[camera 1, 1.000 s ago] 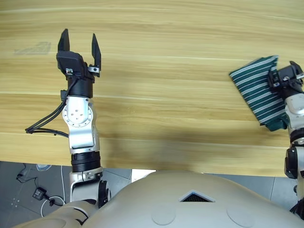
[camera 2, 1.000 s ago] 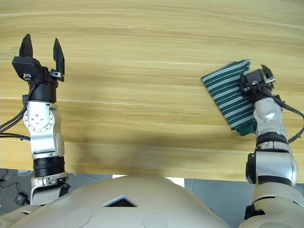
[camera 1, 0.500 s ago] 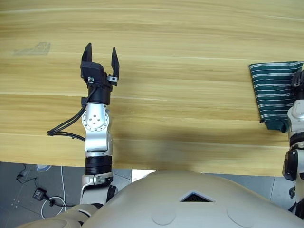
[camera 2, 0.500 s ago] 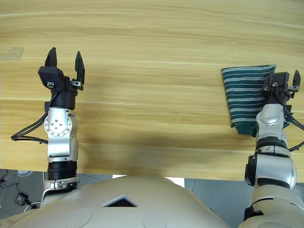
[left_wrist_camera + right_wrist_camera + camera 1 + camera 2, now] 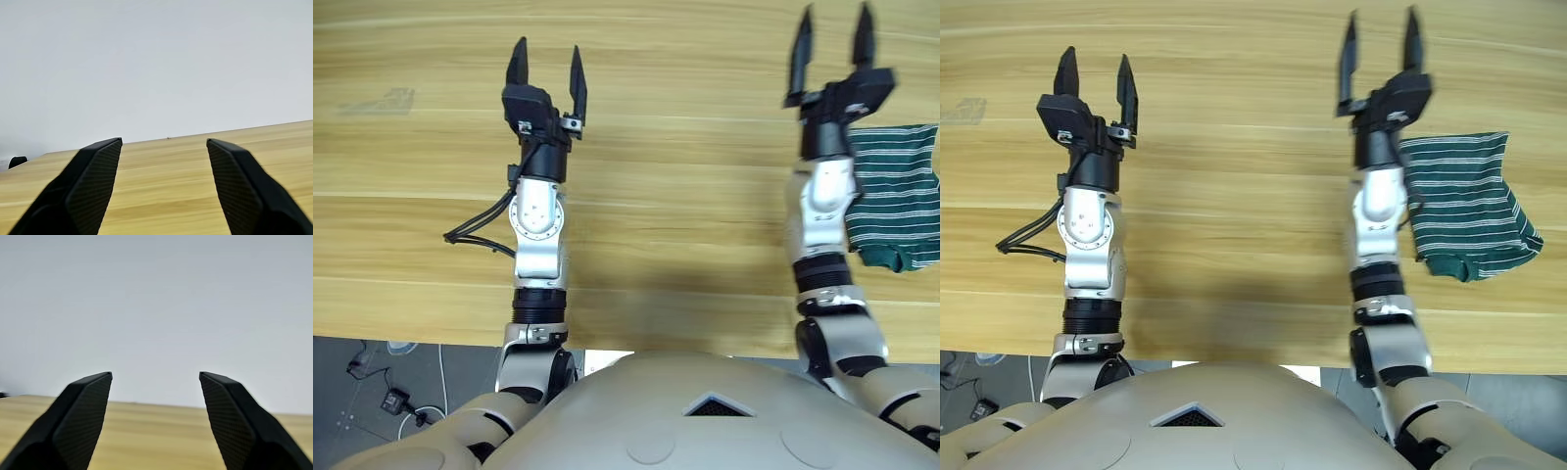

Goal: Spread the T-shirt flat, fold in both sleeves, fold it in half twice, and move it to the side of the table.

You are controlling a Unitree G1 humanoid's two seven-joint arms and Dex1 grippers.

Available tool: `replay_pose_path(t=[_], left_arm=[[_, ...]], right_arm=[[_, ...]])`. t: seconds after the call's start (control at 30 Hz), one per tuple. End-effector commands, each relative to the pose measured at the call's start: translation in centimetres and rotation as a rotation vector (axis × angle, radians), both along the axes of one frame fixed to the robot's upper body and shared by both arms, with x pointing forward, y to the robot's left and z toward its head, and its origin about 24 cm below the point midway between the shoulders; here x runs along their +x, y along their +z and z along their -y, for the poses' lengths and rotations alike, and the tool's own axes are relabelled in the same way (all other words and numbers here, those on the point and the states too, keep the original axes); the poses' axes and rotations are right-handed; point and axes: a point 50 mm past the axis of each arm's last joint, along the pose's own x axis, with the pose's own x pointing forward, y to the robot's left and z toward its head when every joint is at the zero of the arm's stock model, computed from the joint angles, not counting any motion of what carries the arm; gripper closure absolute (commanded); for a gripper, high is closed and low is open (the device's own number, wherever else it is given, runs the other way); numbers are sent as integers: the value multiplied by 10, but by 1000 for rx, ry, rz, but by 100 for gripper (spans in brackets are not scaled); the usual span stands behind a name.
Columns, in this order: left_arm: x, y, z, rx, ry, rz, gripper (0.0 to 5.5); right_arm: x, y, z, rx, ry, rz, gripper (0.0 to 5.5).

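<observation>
The left gripper [image 5: 547, 61] has its jaws spread wide and holds nothing; the right gripper [image 5: 833, 37] is likewise spread and empty. Both forearms stretch straight forward above the wooden table [image 5: 666, 206]. The folded green striped T-shirt [image 5: 1464, 208] lies at the table's right side, just beside the right forearm. A pale wall [image 5: 156, 58] stands beyond.

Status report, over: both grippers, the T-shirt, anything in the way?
Left gripper open, empty, over the table. Right gripper open, empty, just left of the T-shirt. T-shirt folded, lying free at table's right side. No obstacle seen.
</observation>
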Motion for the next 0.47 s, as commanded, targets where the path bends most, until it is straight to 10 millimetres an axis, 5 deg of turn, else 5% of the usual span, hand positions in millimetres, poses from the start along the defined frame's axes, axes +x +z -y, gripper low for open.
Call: replay_pose_path(t=[0.03,0.47], left_arm=[[-7,-18,-6,26,-4,-69,229],[-5,-21,-7,21,12,-59,229]], right_arm=[[0,-25,12,80,-37,-173,219],[-3,-30,13,-43,-148,-167,219]])
